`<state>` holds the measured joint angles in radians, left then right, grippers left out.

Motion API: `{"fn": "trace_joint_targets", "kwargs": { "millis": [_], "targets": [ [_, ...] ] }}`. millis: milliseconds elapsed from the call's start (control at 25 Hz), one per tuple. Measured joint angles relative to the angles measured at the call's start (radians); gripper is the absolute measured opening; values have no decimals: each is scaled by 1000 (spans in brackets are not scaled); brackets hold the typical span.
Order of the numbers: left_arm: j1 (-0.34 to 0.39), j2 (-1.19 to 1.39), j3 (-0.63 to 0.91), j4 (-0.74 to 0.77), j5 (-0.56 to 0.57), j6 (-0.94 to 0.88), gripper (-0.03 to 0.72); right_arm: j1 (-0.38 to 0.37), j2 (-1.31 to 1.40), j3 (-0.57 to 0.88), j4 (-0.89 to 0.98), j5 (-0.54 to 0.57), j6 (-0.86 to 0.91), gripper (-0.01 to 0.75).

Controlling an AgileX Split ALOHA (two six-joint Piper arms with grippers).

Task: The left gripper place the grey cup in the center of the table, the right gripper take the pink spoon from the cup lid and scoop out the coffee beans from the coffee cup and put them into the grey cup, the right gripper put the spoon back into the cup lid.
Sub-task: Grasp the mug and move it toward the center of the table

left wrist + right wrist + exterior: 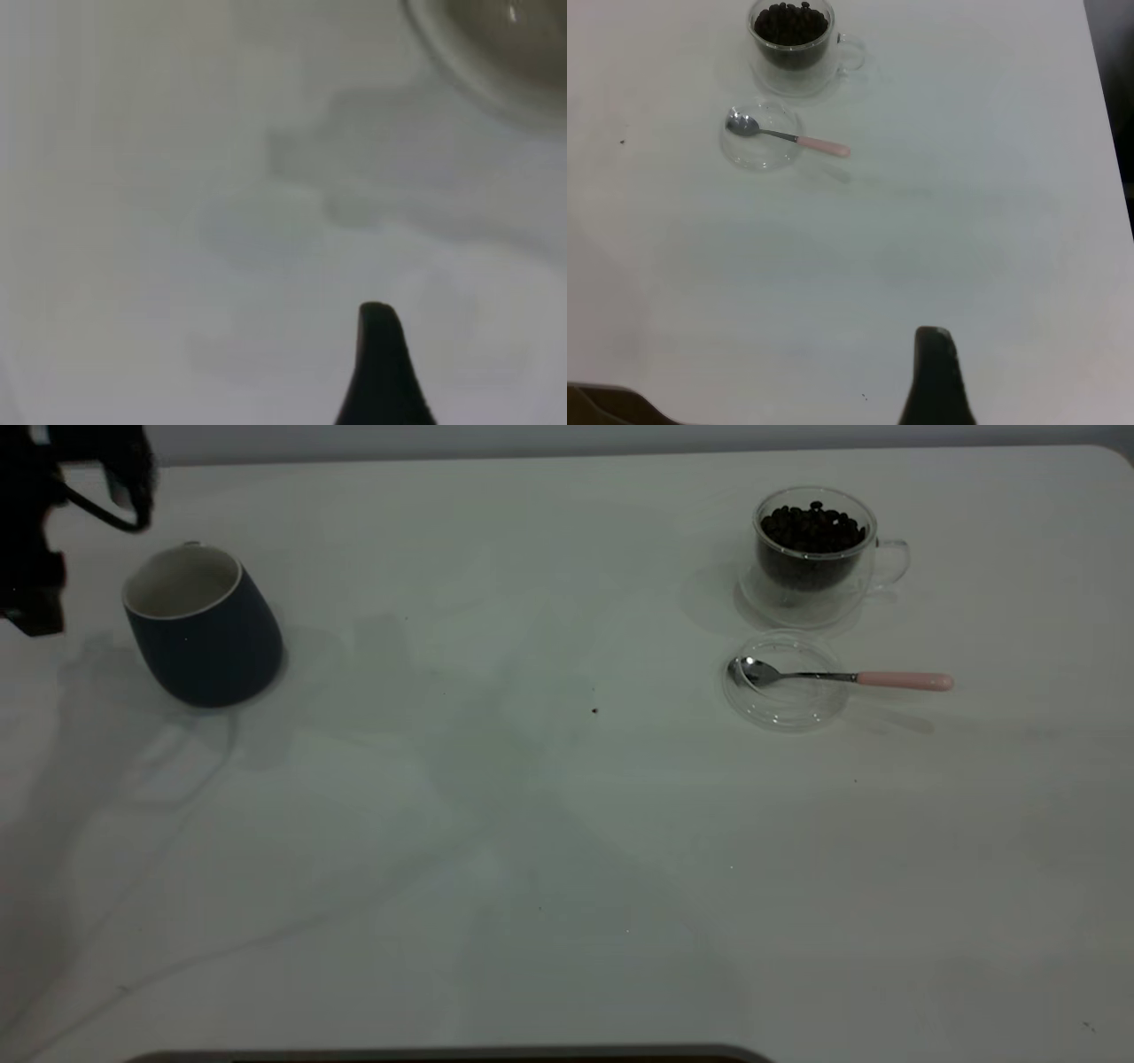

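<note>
The grey cup (202, 624) stands upright at the far left of the table (532, 824); its white rim shows in the left wrist view (496, 62). My left gripper (34, 602) hangs just left of the cup, apart from it. The coffee cup (815, 549) with coffee beans (813, 527) stands at the back right. In front of it lies the cup lid (784, 686) with the pink spoon (842, 678) across it, its pink handle pointing right. The right wrist view shows the coffee cup (793, 40), cup lid (760, 146) and spoon (788, 137) far from my right gripper (935, 376).
A small dark speck (594, 710) lies near the table's middle. The table's back edge (567, 456) runs along the top, and a dark edge (443, 1056) shows at the front.
</note>
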<state>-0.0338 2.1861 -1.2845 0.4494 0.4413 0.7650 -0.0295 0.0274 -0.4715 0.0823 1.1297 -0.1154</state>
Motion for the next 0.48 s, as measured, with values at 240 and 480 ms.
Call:
{"fn": "trace_joint_targets", "kwargs": {
  "millis": [240,480],
  "targets": [
    [-72,59,-1,10,-93,25,586,0,0,0,0,0,0,591],
    [-172,79,-9,10,-152,19,586,0,0,0,0,0,0,591]
  ]
}}
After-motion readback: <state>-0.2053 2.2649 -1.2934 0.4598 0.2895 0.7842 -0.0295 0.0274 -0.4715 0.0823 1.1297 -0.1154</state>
